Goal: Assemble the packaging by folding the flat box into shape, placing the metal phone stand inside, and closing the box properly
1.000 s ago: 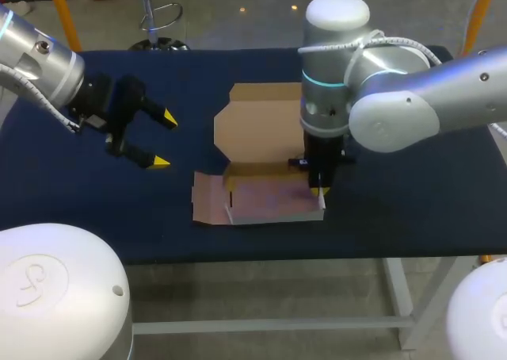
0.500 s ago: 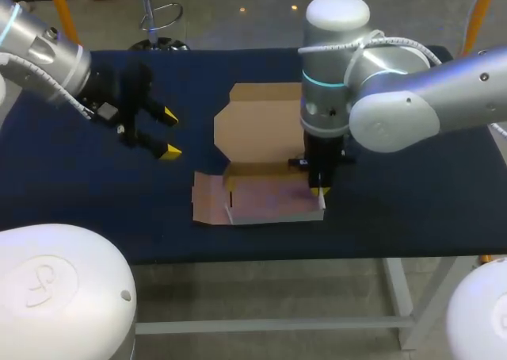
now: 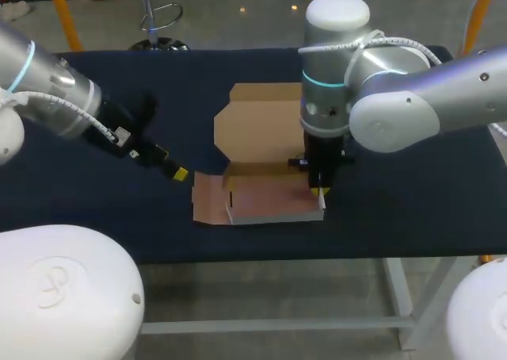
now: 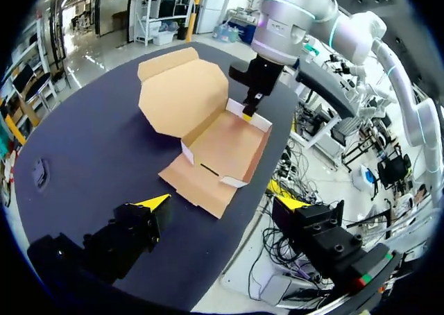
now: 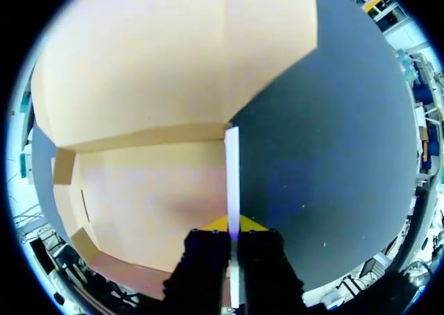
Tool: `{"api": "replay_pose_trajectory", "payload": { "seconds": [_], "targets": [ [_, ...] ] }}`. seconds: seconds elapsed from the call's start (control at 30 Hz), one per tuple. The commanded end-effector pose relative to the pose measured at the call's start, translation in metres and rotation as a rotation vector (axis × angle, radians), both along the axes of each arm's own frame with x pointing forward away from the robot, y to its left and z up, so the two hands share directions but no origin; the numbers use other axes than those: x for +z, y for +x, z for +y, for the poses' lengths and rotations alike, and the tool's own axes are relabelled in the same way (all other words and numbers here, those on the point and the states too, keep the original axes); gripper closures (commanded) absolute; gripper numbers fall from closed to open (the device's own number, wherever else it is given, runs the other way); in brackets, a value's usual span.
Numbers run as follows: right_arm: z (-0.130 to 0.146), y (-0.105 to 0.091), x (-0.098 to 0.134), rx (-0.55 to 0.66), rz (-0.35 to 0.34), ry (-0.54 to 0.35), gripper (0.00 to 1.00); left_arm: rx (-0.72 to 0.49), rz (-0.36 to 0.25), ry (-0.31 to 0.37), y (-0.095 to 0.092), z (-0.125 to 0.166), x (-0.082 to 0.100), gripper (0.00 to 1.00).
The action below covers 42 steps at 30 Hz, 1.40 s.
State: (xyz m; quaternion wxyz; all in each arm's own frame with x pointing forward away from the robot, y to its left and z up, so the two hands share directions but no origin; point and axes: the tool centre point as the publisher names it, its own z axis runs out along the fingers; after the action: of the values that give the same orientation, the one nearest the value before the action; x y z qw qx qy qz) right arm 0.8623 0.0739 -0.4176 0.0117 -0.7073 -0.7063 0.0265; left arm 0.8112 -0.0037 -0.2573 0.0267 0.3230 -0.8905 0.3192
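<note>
Head view: on the dark blue table point(image 3: 412, 193), the half-folded brown cardboard box point(image 3: 261, 193) sits centre, unmoved. The right gripper point(image 3: 319, 192) stays clamped on its 3 o'clock wall. The left gripper point(image 3: 174, 170), fingers apart, has swung in towards the 9 o'clock flap, likely to fold it.

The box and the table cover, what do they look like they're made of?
The box looks like cardboard: matte brown inside, white on its raised walls, with crisp fold lines and a cut slot. The table cover looks like dark blue cloth or felt, matte with no glare; which one is unclear.
</note>
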Motion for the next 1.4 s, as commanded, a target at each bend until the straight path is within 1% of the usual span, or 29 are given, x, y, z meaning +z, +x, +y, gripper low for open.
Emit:
{"api": "replay_pose_trajectory", "payload": {
  "seconds": [0.03,0.33,0.37,0.4,0.43,0.47,0.5,0.53,0.6,0.63,0.77,0.9,0.93,0.97,1.1,1.13,1.23,1.3,1.37,1.4],
  "targets": [
    [0.0,0.0,0.0,0.0,0.002,0.0,1.0,0.677,0.388,0.132,0.0,-0.005,-0.002,0.0],
    [0.0,0.0,0.0,0.0,0.002,0.0,1.0,0.677,0.388,0.132,0.0,-0.005,-0.002,0.0],
    [0.0,0.0,0.0,0.0,0.002,0.0,1.0,0.704,0.403,0.128,0.004,-0.006,-0.005,0.0],
    [0.0,0.0,0.0,0.0,0.002,0.0,1.0,0.699,0.41,0.109,0.005,-0.006,-0.008,0.0],
    [0.0,0.0,0.0,0.0,0.002,0.0,1.0,0.719,0.435,0.091,0.009,-0.004,-0.011,0.0],
    [0.0,0.0,0.0,0.0,0.002,0.0,1.0,0.712,0.451,0.068,0.012,-0.002,-0.015,0.0],
    [0.0,0.0,0.0,0.0,0.002,0.0,1.0,0.711,0.439,0.047,0.015,-0.001,-0.018,0.0],
    [0.0,0.0,0.0,0.0,0.002,0.0,1.0,0.716,0.466,0.023,0.019,0.001,-0.022,0.0],
    [0.0,0.0,0.0,0.0,0.002,0.0,1.0,0.688,0.476,-0.007,0.025,0.003,-0.031,0.0],
    [0.0,0.0,0.0,0.0,0.002,0.0,1.0,0.68,0.492,-0.021,0.029,0.004,-0.036,0.0],
    [0.0,0.0,0.0,0.0,0.002,0.0,1.0,0.63,0.503,-0.08,0.036,0.005,-0.049,0.0],
    [0.0,0.0,0.0,0.0,0.002,0.0,1.0,0.603,0.535,-0.087,0.045,0.0,-0.062,0.01],
    [0.0,0.0,0.0,0.0,0.002,0.0,1.0,0.599,0.538,-0.088,0.046,-0.002,-0.064,0.02],
    [0.0,0.0,0.0,0.0,0.002,0.0,1.0,0.591,0.555,-0.098,0.048,-0.004,-0.069,0.05],
    [0.0,0.0,0.0,0.0,0.002,0.0,1.0,0.583,0.571,-0.102,0.052,-0.01,-0.08,0.06],
    [0.0,0.0,0.0,0.0,0.002,0.0,1.0,0.574,0.581,-0.116,0.052,-0.012,-0.084,0.08],
    [0.0,0.0,0.0,0.0,0.002,0.0,1.0,0.559,0.597,-0.114,0.054,-0.017,-0.095,0.13],
    [0.0,0.0,0.0,0.0,0.002,0.0,1.0,0.556,0.6,-0.117,0.055,-0.019,-0.104,0.13],
    [0.0,0.0,0.0,0.0,0.002,0.0,1.0,0.553,0.608,-0.124,0.055,-0.02,-0.111,0.2],
    [0.0,0.0,0.0,0.0,0.002,0.0,1.0,0.554,0.611,-0.128,0.055,-0.021,-0.113,0.2]
  ]
}}
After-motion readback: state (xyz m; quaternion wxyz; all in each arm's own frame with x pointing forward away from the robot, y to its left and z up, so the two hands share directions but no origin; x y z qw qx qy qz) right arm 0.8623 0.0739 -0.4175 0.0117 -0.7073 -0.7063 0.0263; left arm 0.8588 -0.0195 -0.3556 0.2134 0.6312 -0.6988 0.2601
